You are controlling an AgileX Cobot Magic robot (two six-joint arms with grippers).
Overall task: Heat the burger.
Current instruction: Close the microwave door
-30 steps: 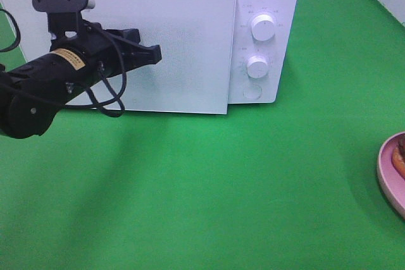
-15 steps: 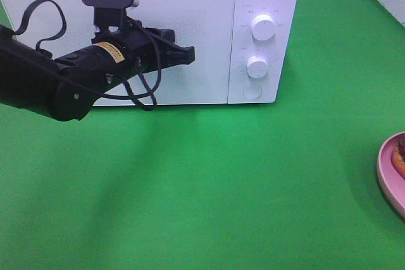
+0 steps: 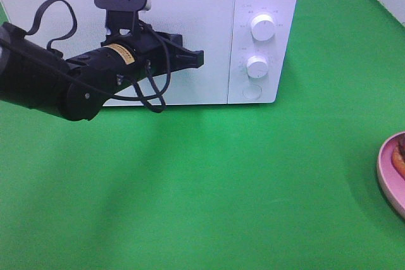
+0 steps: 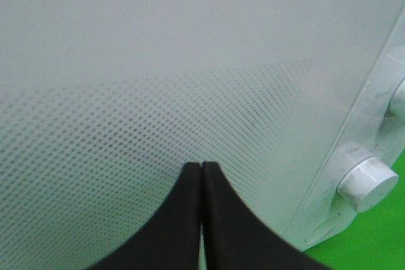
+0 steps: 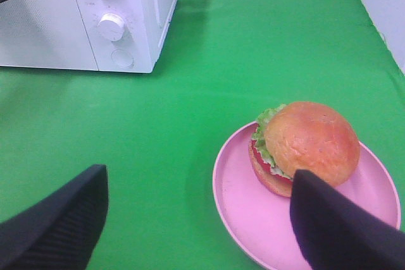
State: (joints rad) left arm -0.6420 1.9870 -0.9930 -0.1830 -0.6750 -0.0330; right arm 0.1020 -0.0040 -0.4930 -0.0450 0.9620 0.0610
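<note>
The burger (image 5: 308,145), golden bun with lettuce, sits on a pink plate (image 5: 234,200) on the green cloth; only a sliver of it (image 3: 399,159) shows at the right edge of the high view. The white microwave (image 3: 215,4) stands at the back with its door flush. My left gripper (image 3: 197,59) is shut, fingertips (image 4: 190,178) together and pressed against the door's dotted window. My right gripper (image 5: 196,219) is open, its fingers wide apart above the cloth, one finger beside the plate, holding nothing.
The microwave panel has two white knobs (image 3: 263,28) (image 3: 257,66) and a round button (image 3: 252,92). The pink plate (image 3: 387,175) pokes in at the right edge. Green cloth (image 3: 221,181) covers the table.
The microwave door has swung from ajar to flush. My left arm has moved right along the door, toward the control panel.
</note>
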